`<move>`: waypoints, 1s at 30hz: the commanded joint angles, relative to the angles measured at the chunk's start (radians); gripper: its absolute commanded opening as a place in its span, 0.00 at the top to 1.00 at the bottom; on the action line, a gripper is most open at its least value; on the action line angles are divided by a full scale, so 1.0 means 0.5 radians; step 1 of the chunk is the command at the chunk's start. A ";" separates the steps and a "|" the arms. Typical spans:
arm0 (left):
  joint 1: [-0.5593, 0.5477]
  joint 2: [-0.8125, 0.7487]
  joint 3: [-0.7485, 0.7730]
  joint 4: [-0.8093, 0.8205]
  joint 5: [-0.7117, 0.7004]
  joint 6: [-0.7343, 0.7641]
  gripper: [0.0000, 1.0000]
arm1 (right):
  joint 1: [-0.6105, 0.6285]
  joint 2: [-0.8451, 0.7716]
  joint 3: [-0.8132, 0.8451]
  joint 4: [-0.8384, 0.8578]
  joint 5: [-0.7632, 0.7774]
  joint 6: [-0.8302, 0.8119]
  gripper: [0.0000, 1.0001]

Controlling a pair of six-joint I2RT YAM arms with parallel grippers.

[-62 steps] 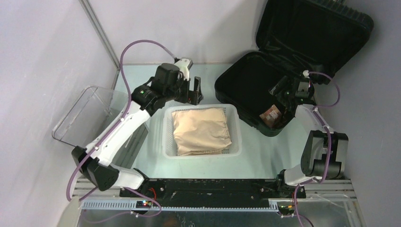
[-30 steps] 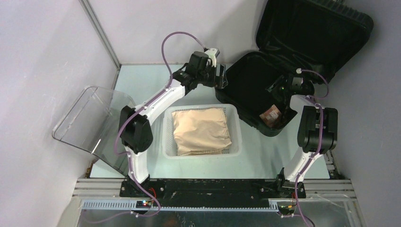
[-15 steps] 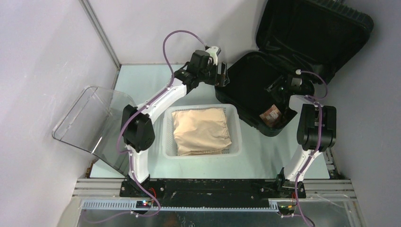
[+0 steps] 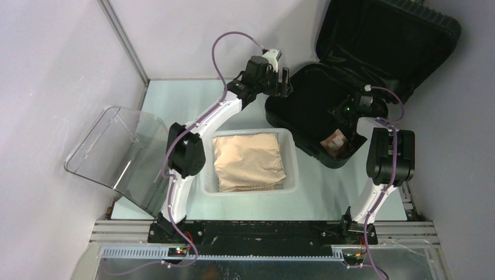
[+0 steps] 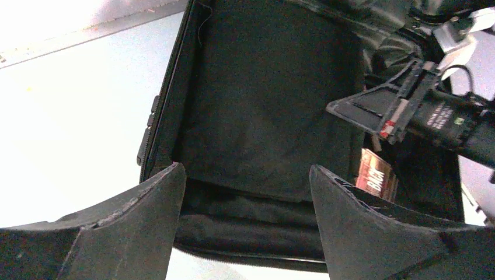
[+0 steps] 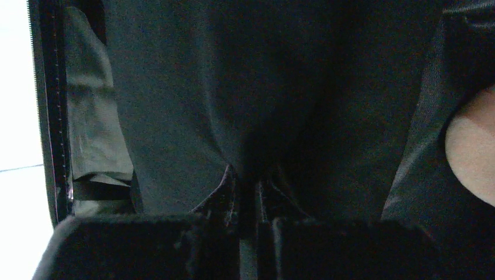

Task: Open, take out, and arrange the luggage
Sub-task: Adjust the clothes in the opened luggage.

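The luggage is a black hard-shell suitcase lying open at the back right, its lid propped up. Black fabric covers its floor, and a small brown packet lies at its near right corner. My left gripper hangs open just above the case's left rim; in the left wrist view it has nothing between its fingers. My right gripper is inside the case. In the right wrist view it is shut, with the black fabric puckered at its tips.
A white perforated basket in front of the case holds a beige padded bag. A clear plastic bin lies tipped at the left. The brown packet lies just below the right gripper.
My left arm has stretched further right and back, from the basket's corner to the suitcase's left rim. The right gripper has shut inside the case.
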 commanded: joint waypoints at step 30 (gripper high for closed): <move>-0.031 0.619 0.365 0.459 0.169 0.009 0.18 | -0.165 -0.130 0.118 -0.040 -0.022 -0.296 1.00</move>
